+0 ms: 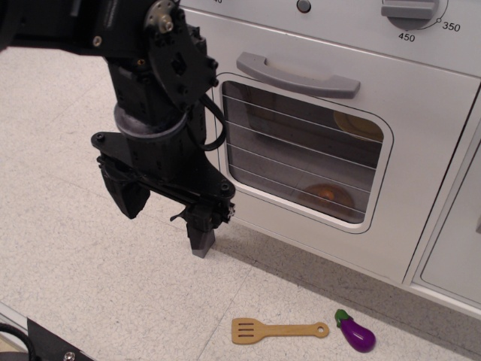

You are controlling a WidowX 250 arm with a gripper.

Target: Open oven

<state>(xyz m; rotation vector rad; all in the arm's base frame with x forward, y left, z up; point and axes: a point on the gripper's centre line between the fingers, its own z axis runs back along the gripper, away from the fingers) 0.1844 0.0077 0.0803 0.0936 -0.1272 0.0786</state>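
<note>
Black robot hand [167, 218] hanging fingers-down from a black jointed arm, above a pale speckled bench [90, 256]. Its two fingers stand apart: one broad black finger on the side away from the oven, one narrower finger with a grey tip [201, 242] on the oven side; nothing lies between them. The grey tip hangs just in front of the lower edge of the oven front; whether it touches the bench cannot be told.

Directly beyond the hand, on its grey-tipped side, stands the white toy kitchen oven [421, 150], its door lying flush with the front panel, shut. The grey curved bar handle [297, 75] runs across the top of the door, above and beyond the hand, well clear of both fingers. Below the handle sits the rounded window [301, 154] crossed by thin horizontal wires; dim orange and yellow shapes show behind the pane but cannot be identified. Higher still, at the frame's upper edge, a grey dial [409, 9] carries the printed numbers 350 and 450.

On the bench, lower than the fingertips and farther along the oven front, lie a light wooden slotted spatula [276, 330] and, just beside its handle end, a small purple toy eggplant with a green cap [355, 332].
</note>
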